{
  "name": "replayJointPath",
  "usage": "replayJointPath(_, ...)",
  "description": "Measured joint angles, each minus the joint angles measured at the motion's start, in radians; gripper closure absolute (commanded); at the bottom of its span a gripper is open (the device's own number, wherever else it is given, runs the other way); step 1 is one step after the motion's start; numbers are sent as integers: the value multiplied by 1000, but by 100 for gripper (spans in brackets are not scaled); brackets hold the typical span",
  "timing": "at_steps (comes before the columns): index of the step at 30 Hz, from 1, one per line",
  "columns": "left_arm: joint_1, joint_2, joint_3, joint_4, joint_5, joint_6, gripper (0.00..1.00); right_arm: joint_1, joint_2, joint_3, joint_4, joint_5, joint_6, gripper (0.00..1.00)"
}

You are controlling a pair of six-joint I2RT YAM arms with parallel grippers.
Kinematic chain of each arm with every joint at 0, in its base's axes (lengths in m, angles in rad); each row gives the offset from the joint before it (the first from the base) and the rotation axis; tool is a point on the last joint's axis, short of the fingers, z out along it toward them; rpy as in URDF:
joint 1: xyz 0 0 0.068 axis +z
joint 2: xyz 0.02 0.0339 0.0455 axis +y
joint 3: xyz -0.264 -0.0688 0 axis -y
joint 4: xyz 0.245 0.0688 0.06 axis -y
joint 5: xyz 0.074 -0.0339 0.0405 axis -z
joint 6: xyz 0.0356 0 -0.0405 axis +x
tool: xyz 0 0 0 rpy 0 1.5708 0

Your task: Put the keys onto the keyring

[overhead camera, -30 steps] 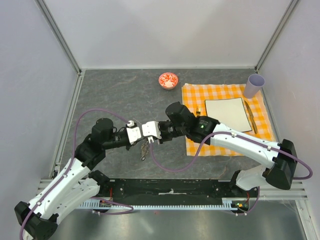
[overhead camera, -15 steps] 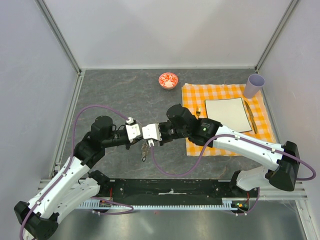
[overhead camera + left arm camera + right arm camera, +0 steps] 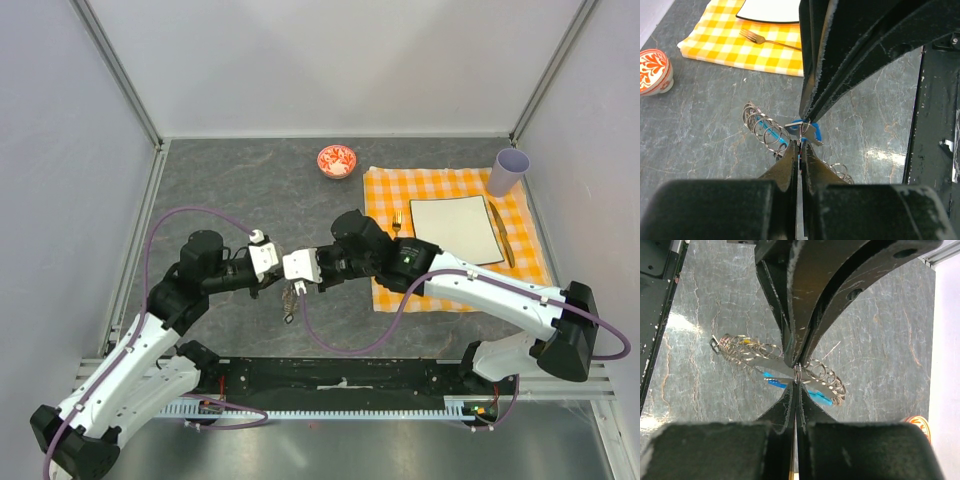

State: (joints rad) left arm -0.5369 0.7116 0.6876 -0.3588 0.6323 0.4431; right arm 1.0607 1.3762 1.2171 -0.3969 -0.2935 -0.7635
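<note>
We pinch the left claw (image 3: 799, 150) and right claw (image 3: 796, 382) shut, tip to tip, on the keyring (image 3: 822, 376), which hangs with keys (image 3: 288, 300) above the desk (image 3: 230, 190) beside the checked cloth (image 3: 385, 190), steadying it for threading.

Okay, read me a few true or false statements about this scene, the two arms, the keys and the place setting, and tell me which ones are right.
1. The left gripper and the right gripper both have their jaws shut. True.
2. The fork lies on the checked cloth, left of the plate. True.
3. The bowl sits on the cloth. False: it sits on the bare table, left of the cloth.
4. The cup lies tipped over. False: it stands upright at the cloth's far right corner.
5. The keys are right by the meeting gripper tips. True.
</note>
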Motion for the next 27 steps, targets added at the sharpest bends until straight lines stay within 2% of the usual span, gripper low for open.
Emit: replayJointPath(27, 58, 14, 0, 34, 51, -144, 98, 17, 29, -55, 52, 39, -22, 100)
